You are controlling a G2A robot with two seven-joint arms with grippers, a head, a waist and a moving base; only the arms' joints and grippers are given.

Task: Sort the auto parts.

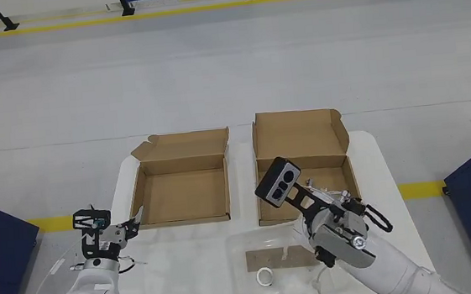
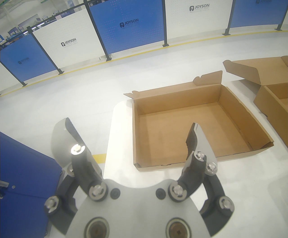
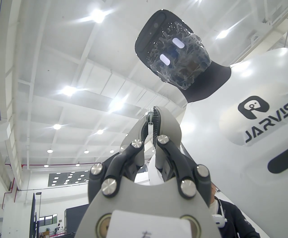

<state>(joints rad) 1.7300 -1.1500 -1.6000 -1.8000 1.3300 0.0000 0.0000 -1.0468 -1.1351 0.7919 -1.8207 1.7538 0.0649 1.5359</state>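
**Bright overhead light, flare and bowed edges**

The hall is lit brightly and evenly from above. In the right wrist view the ceiling lamps (image 3: 97, 14) burn out to white with starred flare. The right gripper (image 3: 153, 112) and the small part (image 3: 149, 125) pinched in it stand backlit against the pale ceiling. In the left wrist view a hot highlight sits on a screw of one of the left gripper's (image 2: 130, 124) spread fingers (image 2: 77, 148). In the top view the pale floor (image 1: 211, 65) and the white table (image 1: 186, 252) read almost alike. Shadows are soft and lie faintly along the inner walls of the left box (image 1: 181, 194). Both wrist views bow straight lines towards the edges: the partition panels (image 2: 126, 24) lean and curve, and the ceiling beams (image 3: 29, 81) bend.
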